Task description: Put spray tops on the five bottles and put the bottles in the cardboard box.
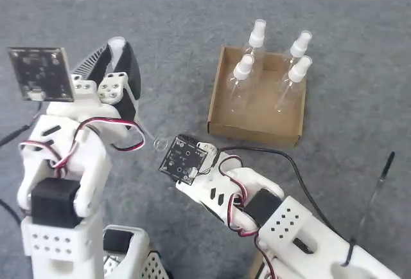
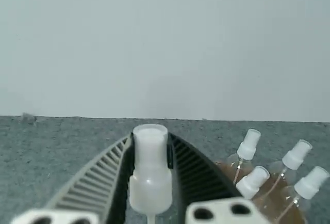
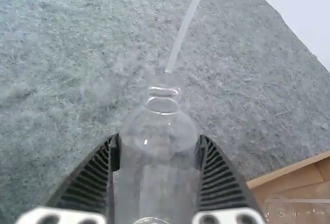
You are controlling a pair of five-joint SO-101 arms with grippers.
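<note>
Right now the left gripper (image 2: 150, 142) is clamped on a spray top (image 2: 150, 182), its dip tube (image 3: 184, 25) angled down with the tip just at the open mouth of the bare bottle (image 3: 163, 105) pinched in the right gripper (image 3: 157, 146). Four capped bottles (image 1: 239, 80) sit in the cardboard box (image 1: 253, 130) on the grey carpet (image 1: 347, 35).

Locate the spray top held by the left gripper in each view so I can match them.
High view: spray top, upper left, held in the left gripper, tube slanting down-right.
Left wrist view: spray top nearest the camera, clamped in that gripper.
Right wrist view: its thin tube, ending near the clear bottle mouth.
Shared landmark: the cardboard box.
</note>
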